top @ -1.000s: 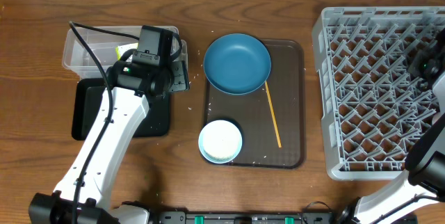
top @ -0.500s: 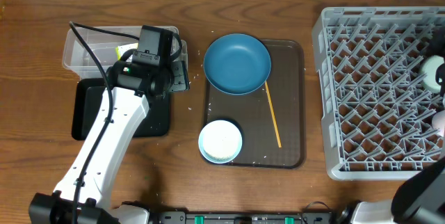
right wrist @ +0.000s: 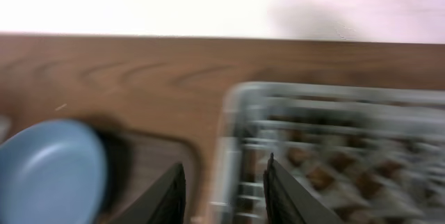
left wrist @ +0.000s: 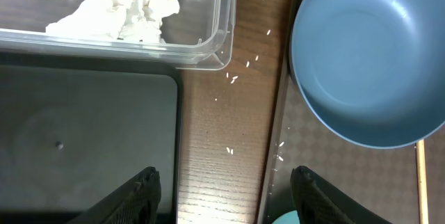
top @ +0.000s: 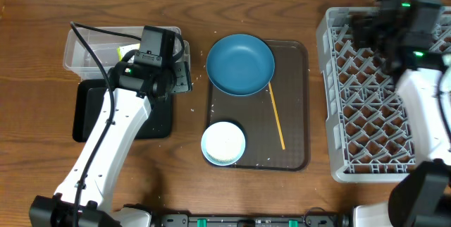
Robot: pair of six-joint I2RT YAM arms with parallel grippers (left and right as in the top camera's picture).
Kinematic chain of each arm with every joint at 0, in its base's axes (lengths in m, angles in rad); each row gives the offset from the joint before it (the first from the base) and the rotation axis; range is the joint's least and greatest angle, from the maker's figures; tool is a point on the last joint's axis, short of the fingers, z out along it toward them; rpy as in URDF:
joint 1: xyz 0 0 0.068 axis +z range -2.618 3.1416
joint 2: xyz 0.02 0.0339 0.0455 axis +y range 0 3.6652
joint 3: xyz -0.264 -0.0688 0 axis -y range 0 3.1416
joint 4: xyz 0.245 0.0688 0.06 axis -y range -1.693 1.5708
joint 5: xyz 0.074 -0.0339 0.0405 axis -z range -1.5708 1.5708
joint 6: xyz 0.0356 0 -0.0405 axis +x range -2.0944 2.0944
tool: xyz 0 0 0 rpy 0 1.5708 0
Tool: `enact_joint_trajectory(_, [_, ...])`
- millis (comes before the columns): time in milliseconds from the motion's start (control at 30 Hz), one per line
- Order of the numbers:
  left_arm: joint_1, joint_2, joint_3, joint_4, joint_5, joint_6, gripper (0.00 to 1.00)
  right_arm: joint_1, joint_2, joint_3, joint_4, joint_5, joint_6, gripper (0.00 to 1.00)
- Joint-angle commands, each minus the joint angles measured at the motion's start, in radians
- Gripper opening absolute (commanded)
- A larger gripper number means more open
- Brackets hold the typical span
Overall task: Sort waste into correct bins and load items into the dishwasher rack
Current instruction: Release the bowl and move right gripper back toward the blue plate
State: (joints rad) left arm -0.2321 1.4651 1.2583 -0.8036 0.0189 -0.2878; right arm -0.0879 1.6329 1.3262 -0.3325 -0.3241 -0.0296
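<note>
The left gripper [top: 182,77] hangs with its jaws wide apart and nothing between them, over the strip of bare wood between the two trays. The black tray [left wrist: 83,140] lies beside one finger. The edge of the brown serving tray [top: 296,114] lies beside the other.

Loose rice grains [left wrist: 233,78] are scattered on the wood just ahead of the fingertips. Further ahead on the black tray's side is the clear tub [top: 84,51], holding crumpled white tissues [left wrist: 132,8] and a yellow-green wrapper [top: 127,49].

Across from it the blue dish [top: 239,65] rests on the brown tray. The thin yellow-orange stick [top: 277,118] and the mint-green bowl [top: 223,143] lie nearer me on that tray.

The right gripper [right wrist: 222,200] is badly blurred. It sits above the far corner of the grey dishwasher rack [top: 359,121], on the side facing the dish. Its fingers stand parted and I can make out nothing held between them.
</note>
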Motion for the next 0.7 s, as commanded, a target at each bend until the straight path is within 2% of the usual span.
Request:
enact_joint_trajectory(0, [0.0,0.0,0.006,0.0,-0.012,-0.004,0.63,0.097,0.061,0.002,-0.01,-0.02,0.014,0.35])
enact_joint_trajectory(300, [0.0,0.0,0.006,0.0,-0.012,-0.004,0.63,0.304,0.253,0.002,0.043,0.023,0.045,0.37])
enact_joint_trajectory(467, [0.0,0.0,0.006,0.0,-0.012,-0.004,0.63,0.38,0.347,0.002,0.094,0.129,0.08,0.39])
enact_joint_trajectory(667, [0.0,0.002,0.004,0.0,-0.012,-0.004,0.63,0.428,0.409,0.002,0.105,0.207,0.085,0.34])
